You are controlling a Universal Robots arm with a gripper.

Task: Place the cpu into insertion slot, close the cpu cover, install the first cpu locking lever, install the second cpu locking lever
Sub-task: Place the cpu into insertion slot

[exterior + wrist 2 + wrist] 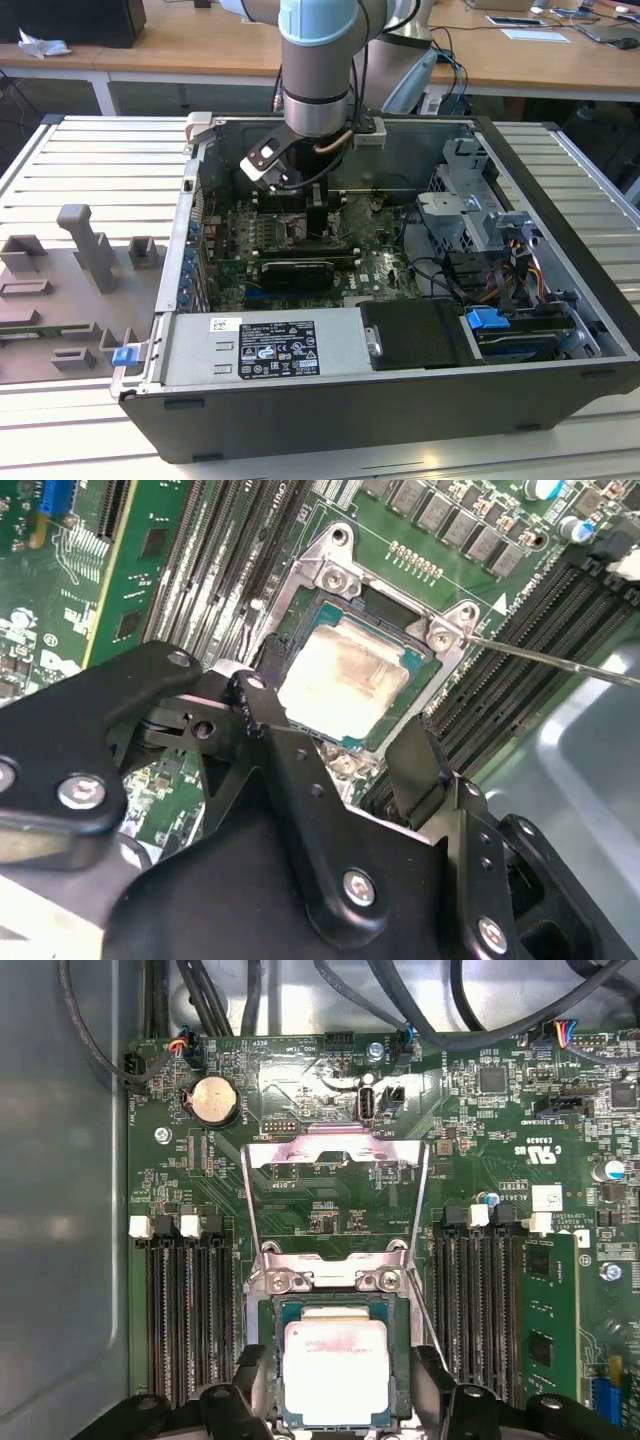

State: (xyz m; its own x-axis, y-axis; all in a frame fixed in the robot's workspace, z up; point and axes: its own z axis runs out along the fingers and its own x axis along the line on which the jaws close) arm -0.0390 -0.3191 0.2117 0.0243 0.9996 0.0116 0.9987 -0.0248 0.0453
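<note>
In the exterior view the gripper hangs in the upper centre of the frame, inside the open computer case. In both wrist views its fingers stand apart and empty, straddling the cpu, which lies flat in the insertion slot; the cpu cover is flipped open

The exterior view looks down from high up and far back at the whole open computer case on the bench. Both wrist views look down from very close at the green board inside. Both show the cpu.
</note>
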